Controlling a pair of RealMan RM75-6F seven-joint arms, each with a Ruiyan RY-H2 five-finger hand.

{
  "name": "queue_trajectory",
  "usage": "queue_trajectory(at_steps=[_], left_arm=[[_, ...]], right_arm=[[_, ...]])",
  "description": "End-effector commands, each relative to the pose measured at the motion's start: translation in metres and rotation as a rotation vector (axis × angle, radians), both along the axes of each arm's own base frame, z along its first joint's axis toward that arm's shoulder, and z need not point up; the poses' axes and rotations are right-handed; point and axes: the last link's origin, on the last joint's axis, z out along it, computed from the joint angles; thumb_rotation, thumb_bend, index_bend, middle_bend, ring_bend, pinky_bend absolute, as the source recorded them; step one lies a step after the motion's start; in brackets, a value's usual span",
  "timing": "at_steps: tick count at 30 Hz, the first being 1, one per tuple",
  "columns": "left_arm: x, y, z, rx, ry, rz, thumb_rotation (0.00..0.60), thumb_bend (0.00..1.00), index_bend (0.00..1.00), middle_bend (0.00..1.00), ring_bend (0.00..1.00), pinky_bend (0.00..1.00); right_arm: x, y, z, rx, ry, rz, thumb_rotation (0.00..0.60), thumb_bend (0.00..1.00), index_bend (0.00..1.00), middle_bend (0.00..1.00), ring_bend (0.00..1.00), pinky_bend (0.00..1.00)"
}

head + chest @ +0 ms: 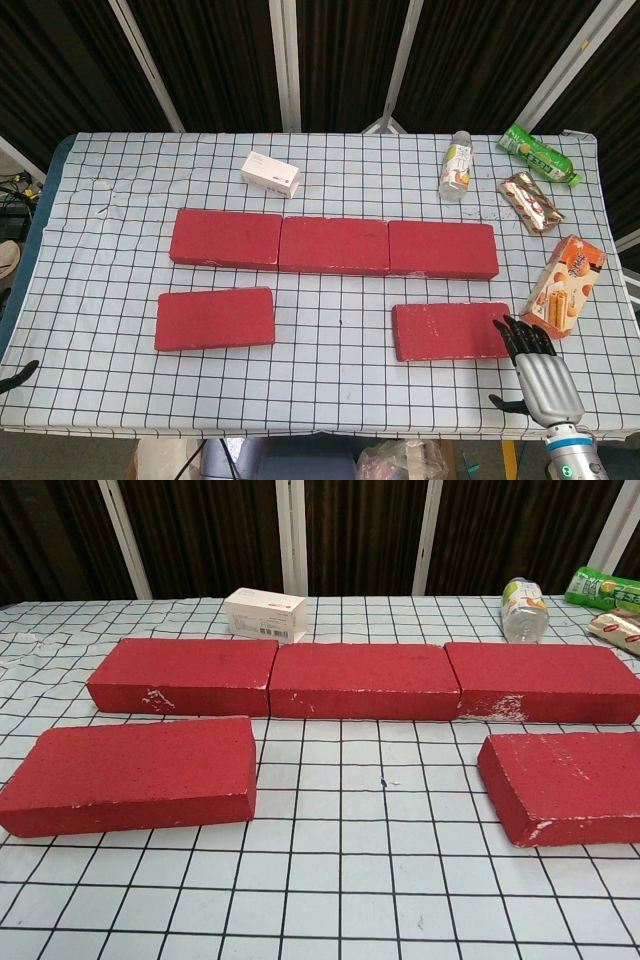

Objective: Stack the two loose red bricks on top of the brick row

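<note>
Three red bricks form a row [334,245] across the table's middle, also seen in the chest view as the brick row [362,680]. One loose red brick [215,318] [130,773] lies in front of the row's left end. The other loose brick [454,331] [570,785] lies in front of the row's right end. My right hand [540,372] hovers at the table's front right, fingers spread and holding nothing, its fingertips [512,333] by that brick's right end. Only a dark tip of my left hand [16,375] shows at the left edge.
A white box [270,173] sits behind the row. A clear bottle [456,165], a green packet [540,153], a brown snack packet [531,201] and an orange box [565,285] stand along the right side. The orange box is close to my right hand.
</note>
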Motion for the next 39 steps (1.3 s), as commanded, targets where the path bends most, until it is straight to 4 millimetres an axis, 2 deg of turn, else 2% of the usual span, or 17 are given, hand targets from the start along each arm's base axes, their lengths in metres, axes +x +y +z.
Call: queue_trajectory(at_steps=[1, 7, 22, 29, 39], left_arm=[[0.000, 0.001, -0.001, -0.004, 0.000, 0.002, 0.600, 0.00, 0.05, 0.04, 0.03, 0.21], [0.001, 0.000, -0.001, -0.006, 0.002, -0.002, 0.600, 0.00, 0.05, 0.04, 0.03, 0.21], [0.000, 0.000, 0.001, 0.004, 0.003, 0.005, 0.600, 0.00, 0.05, 0.04, 0.03, 0.21], [-0.001, 0.001, 0.000, 0.006, 0.009, 0.012, 0.600, 0.00, 0.05, 0.04, 0.03, 0.21], [-0.001, 0.001, -0.001, 0.009, 0.017, 0.018, 0.600, 0.00, 0.05, 0.04, 0.03, 0.21]], right_arm=[[0.002, -0.008, -0.010, 0.044, 0.024, 0.018, 0.600, 0.15, 0.00, 0.00, 0.00, 0.00], [0.011, -0.025, -0.029, 0.094, 0.033, 0.054, 0.600, 0.15, 0.00, 0.00, 0.00, 0.00], [0.030, -0.069, -0.060, 0.188, 0.056, 0.077, 0.600, 0.15, 0.00, 0.00, 0.00, 0.00], [0.031, -0.087, -0.068, 0.225, 0.068, 0.059, 0.600, 0.15, 0.00, 0.00, 0.00, 0.00], [0.033, -0.098, -0.072, 0.252, 0.099, 0.055, 0.600, 0.15, 0.00, 0.00, 0.00, 0.00]])
